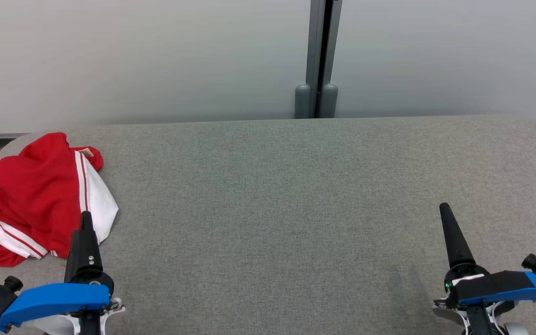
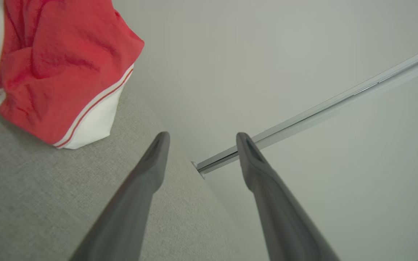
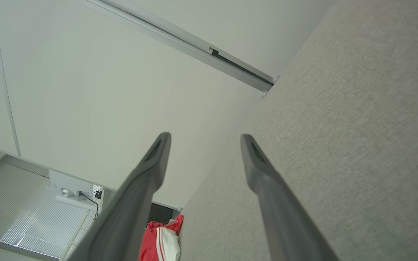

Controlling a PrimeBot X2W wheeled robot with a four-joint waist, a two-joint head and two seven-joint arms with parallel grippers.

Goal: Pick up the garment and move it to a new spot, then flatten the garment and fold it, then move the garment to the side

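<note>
Here, at the far left end of a grey, cloth-covered worktop (image 1: 272, 186), a garment (image 1: 26, 195) lies in a crumpled heap close to the rounded corner. It is bright red, bunched into soft folds and ridges. Narrow white stripes run in pairs across it, and a plain white panel shows along its right side. A small label (image 1: 86, 151) sits near its upper edge. How the piece is cut cannot be made out from the heap.

Just to the right of the heap, near the front edge, is the robot's left hand (image 1: 82, 223), with a blue cover at its base. Seen from the head it is edge-on, its tip overlapping the white panel. From its own wrist, its two long dark fingers (image 2: 136, 203) stand spread wide with nothing between them, and the garment lies up and to their left, apart from them.

The middle of the worktop is bare grey cloth. Behind it stands a pale wall (image 1: 156, 56) with a dark grey upright post (image 1: 317, 60).

At the far right, well apart from the garment, is the right hand (image 1: 444, 209), fingers likewise spread wide and holding nothing.
</note>
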